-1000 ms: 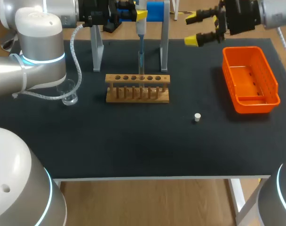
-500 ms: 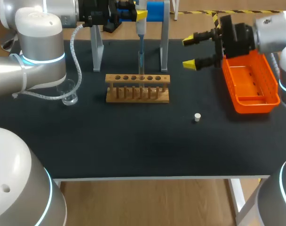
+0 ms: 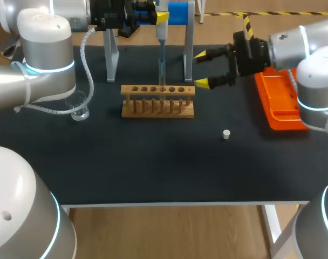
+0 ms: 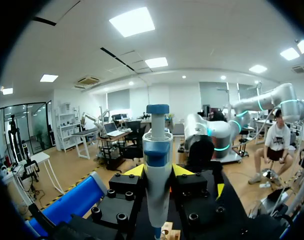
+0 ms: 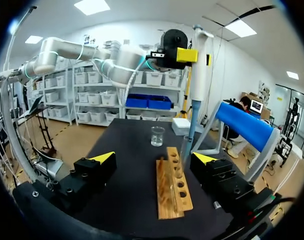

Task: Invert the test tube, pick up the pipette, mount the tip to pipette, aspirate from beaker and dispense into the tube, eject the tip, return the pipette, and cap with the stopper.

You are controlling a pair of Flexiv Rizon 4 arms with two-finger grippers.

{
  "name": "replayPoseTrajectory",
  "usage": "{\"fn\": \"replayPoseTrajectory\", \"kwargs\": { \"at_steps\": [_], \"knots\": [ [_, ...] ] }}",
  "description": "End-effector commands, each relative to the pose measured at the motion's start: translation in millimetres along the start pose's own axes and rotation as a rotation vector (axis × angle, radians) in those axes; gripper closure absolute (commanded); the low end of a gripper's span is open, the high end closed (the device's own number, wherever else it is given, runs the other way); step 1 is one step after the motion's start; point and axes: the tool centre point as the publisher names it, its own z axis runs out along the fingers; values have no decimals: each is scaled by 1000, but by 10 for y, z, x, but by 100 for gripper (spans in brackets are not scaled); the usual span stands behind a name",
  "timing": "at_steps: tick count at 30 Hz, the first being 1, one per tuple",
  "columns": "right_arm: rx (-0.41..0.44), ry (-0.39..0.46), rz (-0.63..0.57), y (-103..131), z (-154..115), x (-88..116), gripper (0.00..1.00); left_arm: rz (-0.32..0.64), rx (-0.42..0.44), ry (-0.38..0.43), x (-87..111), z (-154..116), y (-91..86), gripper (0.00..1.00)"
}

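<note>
Where the left arm comes in at the far left of the table (image 3: 153, 162), a clear beaker (image 3: 79, 110) stands on the black top just beside that arm's cable; to its right the left gripper (image 3: 159, 17) is closed on the pipette (image 3: 162, 33), and the left wrist view shows its yellow fingertips (image 4: 134, 171) pressed against the white and blue body from both sides; the pipette hangs upright, its tip reaching down into the test tube (image 3: 162, 71); the tube stands upright in a hole right of the middle of the wooden rack (image 3: 158, 101), between the grey uprights of the stand (image 3: 189, 48); just right of the rack's end the right gripper (image 3: 202, 68) hangs above the table with its fingers spread wide and nothing between them; in the right wrist view the rack lies ahead of it, nearer one finger, with tube and pipette rising beyond; whether that finger touches the rack I cannot tell; nearer the front edge the small white stopper (image 3: 226, 134) sits alone, well apart from the rack; farthest right the orange bin (image 3: 267, 105) lies partly under the right arm.
</note>
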Motion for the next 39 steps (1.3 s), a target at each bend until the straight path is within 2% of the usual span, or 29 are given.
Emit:
{"fn": "replayPoseTrajectory", "kwargs": {
  "at_steps": [1, 19, 23, 39],
  "knots": [
    [28, 36, -6, -54, 202, -187, 0, -1, -2, 0, -6, 5, -7, 100],
    [109, 107, -71, -176, 671, -504, 0, -1, -2, 0, -6, 5, -7, 100],
    [131, 115, -88, -164, 714, -482, 0, -1, -2, 0, -6, 5, -7, 100],
    [132, 116, -89, -167, 722, -487, 0, -1, -2, 0, -6, 5, -7, 100]
  ]
}}
